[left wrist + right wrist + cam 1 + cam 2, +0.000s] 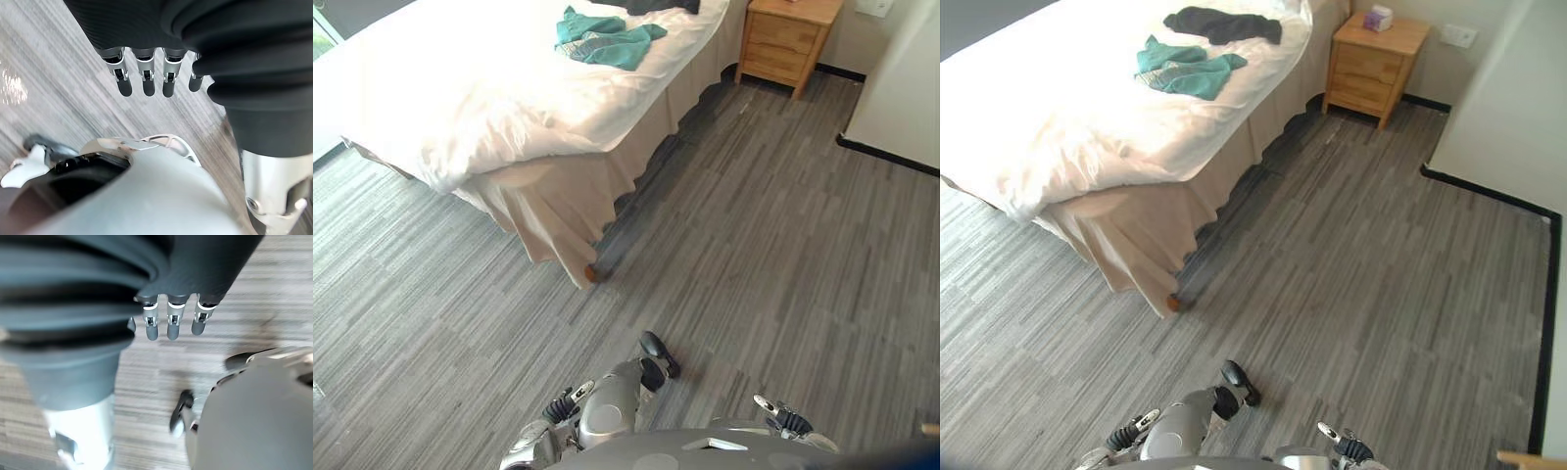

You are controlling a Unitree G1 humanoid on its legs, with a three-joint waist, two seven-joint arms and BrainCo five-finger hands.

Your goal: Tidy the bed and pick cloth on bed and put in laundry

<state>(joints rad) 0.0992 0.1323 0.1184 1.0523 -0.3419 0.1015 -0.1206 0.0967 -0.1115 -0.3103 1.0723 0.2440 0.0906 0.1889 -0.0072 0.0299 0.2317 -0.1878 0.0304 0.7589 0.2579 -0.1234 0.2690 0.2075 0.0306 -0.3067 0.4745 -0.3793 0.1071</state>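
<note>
A crumpled teal cloth lies on the white duvet of the bed, near its far side. Beyond it a dark cloth lies by the head end. Both of my hands hang low by my sides, far from the bed and over the grey floor. In its own wrist view my left hand shows straight fingers with nothing in them, and it also appears at the lower edge of the left eye view. My right hand hangs the same way, open and empty, low on the right.
A wooden nightstand stands past the bed's head end, with a small purple box on top. A white wall with a dark skirting runs along the right. Grey striped floor stretches between me and the bed's skirted corner.
</note>
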